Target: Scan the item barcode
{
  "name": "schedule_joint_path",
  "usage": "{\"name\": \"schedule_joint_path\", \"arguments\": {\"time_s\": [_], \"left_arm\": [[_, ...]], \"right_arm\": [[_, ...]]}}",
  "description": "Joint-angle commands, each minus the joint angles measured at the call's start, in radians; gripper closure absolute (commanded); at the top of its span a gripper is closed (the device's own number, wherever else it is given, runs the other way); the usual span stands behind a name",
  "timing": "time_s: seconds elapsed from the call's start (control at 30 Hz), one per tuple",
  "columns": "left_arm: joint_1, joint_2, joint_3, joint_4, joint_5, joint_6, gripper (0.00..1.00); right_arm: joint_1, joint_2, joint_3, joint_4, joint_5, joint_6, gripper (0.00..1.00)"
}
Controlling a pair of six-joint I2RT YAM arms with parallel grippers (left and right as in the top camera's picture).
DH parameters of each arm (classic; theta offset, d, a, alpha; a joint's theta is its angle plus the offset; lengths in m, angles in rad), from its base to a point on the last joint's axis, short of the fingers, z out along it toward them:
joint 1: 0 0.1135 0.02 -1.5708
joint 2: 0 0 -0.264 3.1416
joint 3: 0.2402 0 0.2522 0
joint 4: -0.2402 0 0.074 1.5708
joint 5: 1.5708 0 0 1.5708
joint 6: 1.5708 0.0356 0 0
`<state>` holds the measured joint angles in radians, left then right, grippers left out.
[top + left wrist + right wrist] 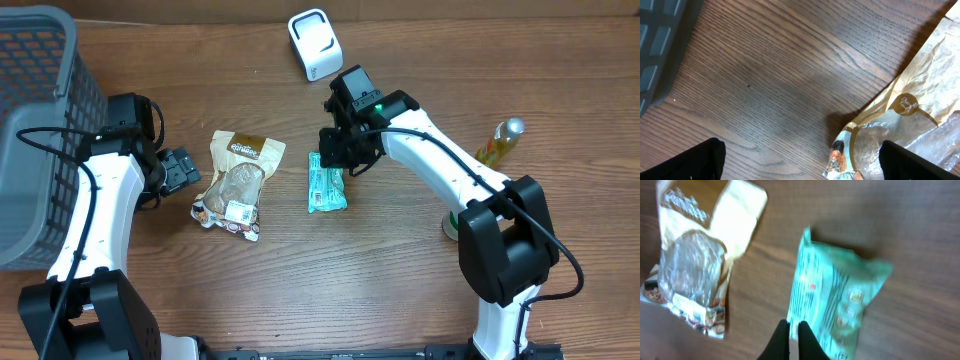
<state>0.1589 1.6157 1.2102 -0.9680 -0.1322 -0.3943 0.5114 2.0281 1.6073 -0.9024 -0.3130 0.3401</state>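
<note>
Right gripper [343,158] jaws are seen shut at the far end of the packet [327,188], laid lengthwise away from the robot; left gripper [186,170] jaws are held wide, farther off.

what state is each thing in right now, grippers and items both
left gripper, open wide, empty
right gripper, shut at the teal packet's edge, grip unclear
teal packet, lying flat
tan snack bag, lying flat, crumpled
scanner, upright, untouched
basket, upright
bottle, capped
</note>
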Motion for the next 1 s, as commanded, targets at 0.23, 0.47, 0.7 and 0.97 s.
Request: {"name": "schedule_joint_path", "arguments": {"time_s": [0.23,0.47,0.7,0.97], "left_arm": [[0.003,-0.018,-0.002,0.000,-0.006,-0.013,0.00],[0.003,-0.018,-0.002,0.000,-0.006,-0.013,0.01],[0.003,-0.018,-0.002,0.000,-0.006,-0.013,0.00],[0.003,-0.018,-0.002,0.000,-0.006,-0.013,0.00]], "right_arm": [[0.004,-0.009,-0.256,0.218,-0.197,-0.053,0.96],[-0.018,0.005,-0.414,0.380,-0.198,0.001,0.96],[-0.036,0.015,-0.421,0.399,-0.253,0.030,0.96],[-0.036,-0.052,-0.243,0.401,-0.473,-0.031,0.96]]}}
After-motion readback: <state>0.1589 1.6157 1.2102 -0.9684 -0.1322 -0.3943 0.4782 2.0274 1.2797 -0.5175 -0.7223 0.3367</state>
